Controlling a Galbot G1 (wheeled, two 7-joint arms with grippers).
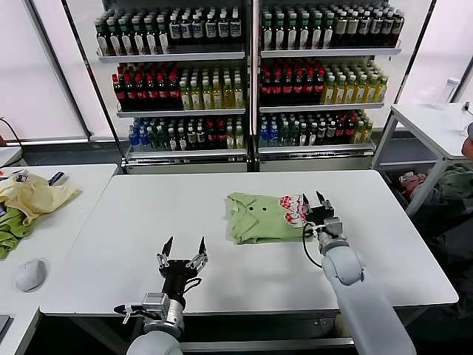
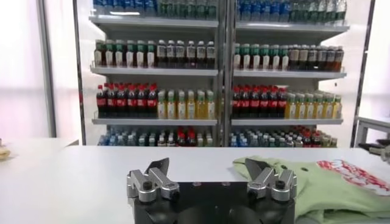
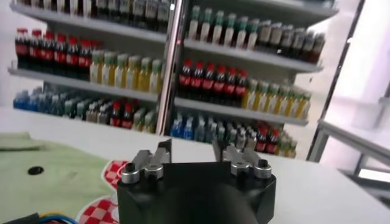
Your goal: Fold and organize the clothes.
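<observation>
The light sage-green shirt (image 1: pixel 260 218) lies folded into a compact rectangle on the white table (image 1: pixel 148 222), with small buttons and its red-and-white patch (image 1: pixel 293 208) at the right end. My right gripper (image 1: pixel 313 199) is open and empty, just beyond the shirt's right edge by the patch. In the right wrist view the shirt (image 3: pixel 49 179) and patch (image 3: pixel 100 210) lie beside the open gripper (image 3: pixel 191 146). My left gripper (image 1: pixel 184 244) is open and empty near the table's front edge, well left of the shirt. In the left wrist view (image 2: pixel 207 164) the shirt (image 2: pixel 323 185) lies off to one side.
A pale yellow cloth (image 1: pixel 33 196) and a darker green cloth (image 1: pixel 9 229) lie on a side table at left, with a white mouse (image 1: pixel 31 274). Drink shelves (image 1: pixel 251 74) stand behind the table. Another white table (image 1: pixel 436 126) stands at the back right.
</observation>
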